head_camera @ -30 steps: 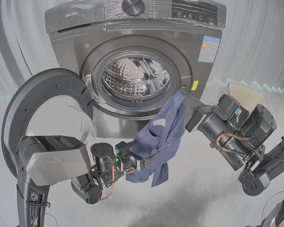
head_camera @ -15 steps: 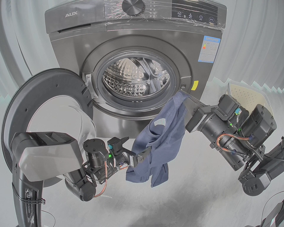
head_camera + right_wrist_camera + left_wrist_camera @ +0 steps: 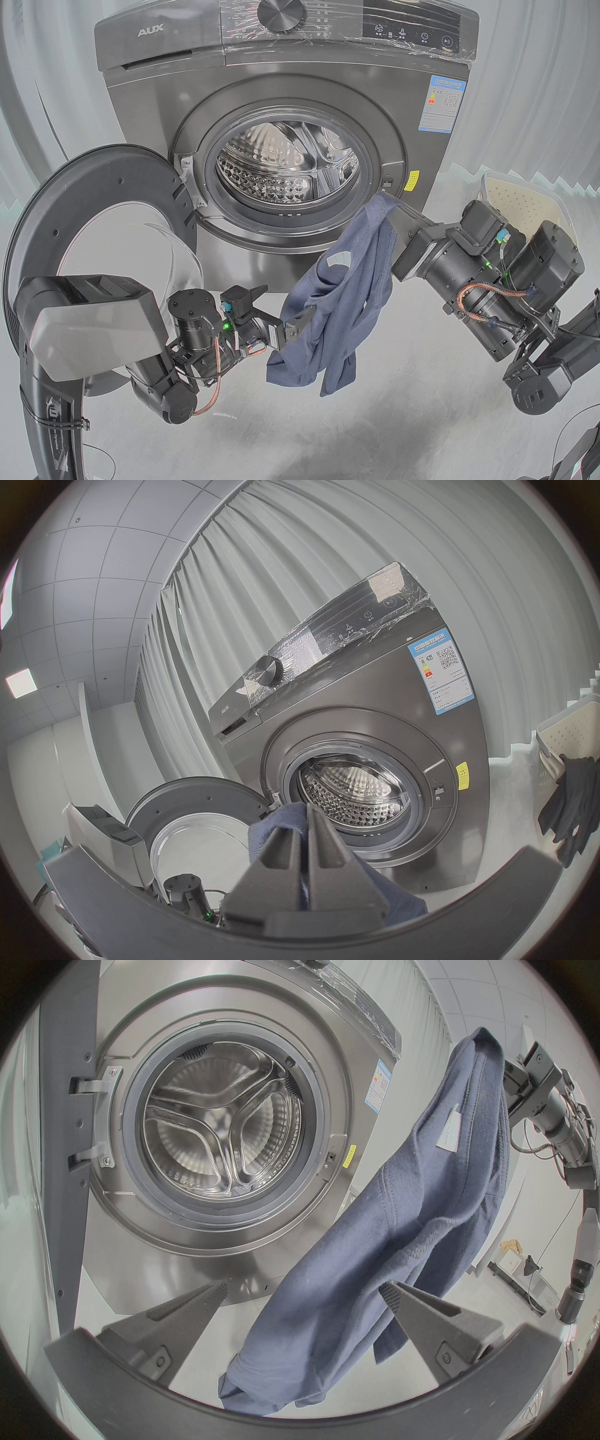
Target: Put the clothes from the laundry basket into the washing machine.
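Note:
A navy blue shirt (image 3: 344, 287) hangs over the floor in front of the washing machine (image 3: 187, 100), below and right of the open drum (image 3: 284, 162). My right gripper (image 3: 389, 205) is shut on its top edge, just outside the drum's lower right rim. The right wrist view shows the shut gripper (image 3: 306, 849) with blue cloth (image 3: 278, 820) pinched in it. My left gripper (image 3: 299, 322) stands open at the shirt's lower left side. From the left wrist, the open gripper (image 3: 300, 1300) spreads wide around the shirt (image 3: 400, 1210), which hangs just ahead of it.
The round door (image 3: 94, 206) is swung fully open to the left, close behind my left arm. A white laundry basket (image 3: 525, 203) stands at the right of the machine; a dark garment (image 3: 575, 805) hangs over its rim. The floor below the shirt is bare.
My left arm has drawn back to the left, its gripper coming out of the shirt's folds. The shirt's lower part hangs about as low as before. The right arm has stayed put.

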`<state>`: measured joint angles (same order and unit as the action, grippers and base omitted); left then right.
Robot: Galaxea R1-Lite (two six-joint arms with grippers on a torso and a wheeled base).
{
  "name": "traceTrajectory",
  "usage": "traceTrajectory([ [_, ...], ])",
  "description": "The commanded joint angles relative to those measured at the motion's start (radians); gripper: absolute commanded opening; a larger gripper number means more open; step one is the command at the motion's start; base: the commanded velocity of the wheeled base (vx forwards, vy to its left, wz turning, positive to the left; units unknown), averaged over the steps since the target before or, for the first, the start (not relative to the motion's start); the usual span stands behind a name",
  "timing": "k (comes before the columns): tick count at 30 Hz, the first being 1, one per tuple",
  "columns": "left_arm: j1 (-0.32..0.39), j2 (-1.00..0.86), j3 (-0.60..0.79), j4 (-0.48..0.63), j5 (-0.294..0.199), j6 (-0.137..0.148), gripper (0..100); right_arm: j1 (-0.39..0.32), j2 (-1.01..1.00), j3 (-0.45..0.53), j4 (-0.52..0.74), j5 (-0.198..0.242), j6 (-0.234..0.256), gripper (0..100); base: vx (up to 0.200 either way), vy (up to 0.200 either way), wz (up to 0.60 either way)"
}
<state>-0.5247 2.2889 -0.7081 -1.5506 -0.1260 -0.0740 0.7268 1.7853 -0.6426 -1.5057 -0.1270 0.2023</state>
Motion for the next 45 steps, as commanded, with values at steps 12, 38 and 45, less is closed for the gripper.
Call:
traceTrajectory([
  [12,-0.086,-0.005,-0.025,0.000,-0.001,-0.009,100,0.000,0.008,0.000,-0.002,0.000,0.002,0,0.000,0.000,0.00],
  [38,-0.041,-0.164,0.033,0.000,0.005,-0.012,0,-0.001,0.009,0.014,-0.001,0.000,0.005,0,0.000,0.000,0.00],
  [45,0.060,-0.378,0.199,0.001,-0.011,-0.010,0,-0.007,0.017,0.015,-0.001,0.000,0.006,0,0.000,0.000,0.00],
])
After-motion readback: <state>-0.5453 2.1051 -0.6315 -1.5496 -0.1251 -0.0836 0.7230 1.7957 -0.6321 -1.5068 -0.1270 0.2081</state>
